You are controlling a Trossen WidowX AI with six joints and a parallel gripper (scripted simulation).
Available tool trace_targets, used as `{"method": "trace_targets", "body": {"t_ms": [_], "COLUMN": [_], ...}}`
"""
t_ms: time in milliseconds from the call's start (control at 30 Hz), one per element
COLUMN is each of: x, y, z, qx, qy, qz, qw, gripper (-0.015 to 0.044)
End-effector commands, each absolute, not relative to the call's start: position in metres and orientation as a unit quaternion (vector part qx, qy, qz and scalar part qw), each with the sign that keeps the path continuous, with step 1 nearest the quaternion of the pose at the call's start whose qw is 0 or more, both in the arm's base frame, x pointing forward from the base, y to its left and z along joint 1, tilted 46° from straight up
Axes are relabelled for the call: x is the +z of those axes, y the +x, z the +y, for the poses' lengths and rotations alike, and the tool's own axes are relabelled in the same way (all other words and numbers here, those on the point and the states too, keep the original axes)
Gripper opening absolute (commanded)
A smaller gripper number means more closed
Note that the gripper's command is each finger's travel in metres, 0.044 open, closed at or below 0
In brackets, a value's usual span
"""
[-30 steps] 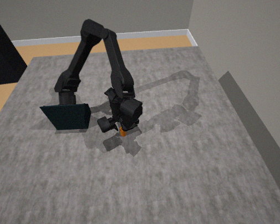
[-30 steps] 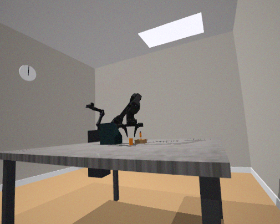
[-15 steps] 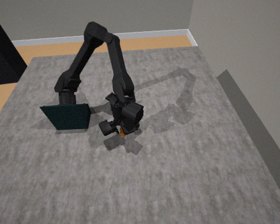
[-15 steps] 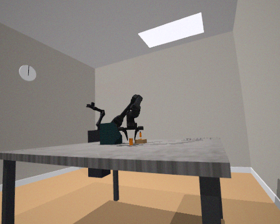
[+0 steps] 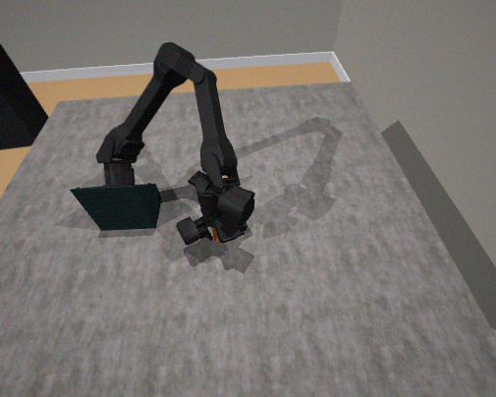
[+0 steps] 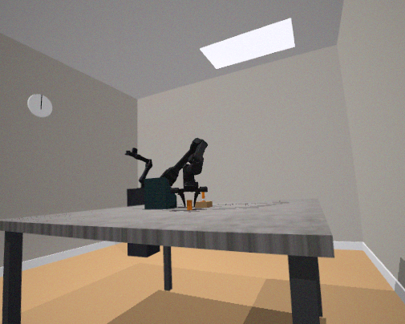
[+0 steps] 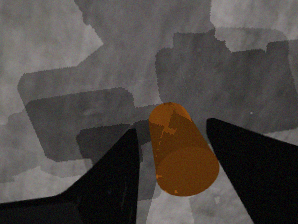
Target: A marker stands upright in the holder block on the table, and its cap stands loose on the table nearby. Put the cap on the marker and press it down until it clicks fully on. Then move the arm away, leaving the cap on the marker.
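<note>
Grey speckled bench (image 6: pixel 243 224) in a plain beige room, wall clock (image 6: pixel 39 105) up on the left. On the bench's left part sits a dark teal box (image 5: pixel 123 206) right in front of the arm's base. Just right of that, the arm folds down so the claw (image 7: pixel 172 160) straddles the orange cap (image 7: pixel 181 152), which stands upright on the bench. From the wrist cam the fingers sit either side of the cap with slim gaps showing, so the claw's apart, not clamped on anything yet. Further right in the side view, the marker (image 6: pixel 203 195) stands in its tan holder block (image 6: pixel 204 204), near the cap but not touching.
</note>
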State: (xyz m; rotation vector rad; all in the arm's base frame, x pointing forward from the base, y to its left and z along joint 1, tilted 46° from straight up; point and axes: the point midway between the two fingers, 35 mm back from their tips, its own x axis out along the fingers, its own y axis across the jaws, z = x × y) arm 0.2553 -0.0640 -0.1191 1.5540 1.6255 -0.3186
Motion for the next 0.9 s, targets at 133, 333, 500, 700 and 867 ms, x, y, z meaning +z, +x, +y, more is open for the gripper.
{"method": "trace_targets", "body": {"t_ms": [133,333,500,700,867], "x": [-0.12,-0.119,-0.111,-0.098,-0.086], "y": [0.255,0.255,0.254,0.252,0.249], "z": [-0.063,-0.063,-0.073,-0.087,-0.099], "qx": [-0.128,-0.128,-0.129,-0.13,-0.13], "qy": [0.624,0.624,0.623,0.623,0.623], "qz": [0.648,0.648,0.647,0.647,0.647], "qw": [0.419,0.419,0.419,0.42,0.42], "gripper": [0.0105,0.0046,0.0,0.0,0.0]}}
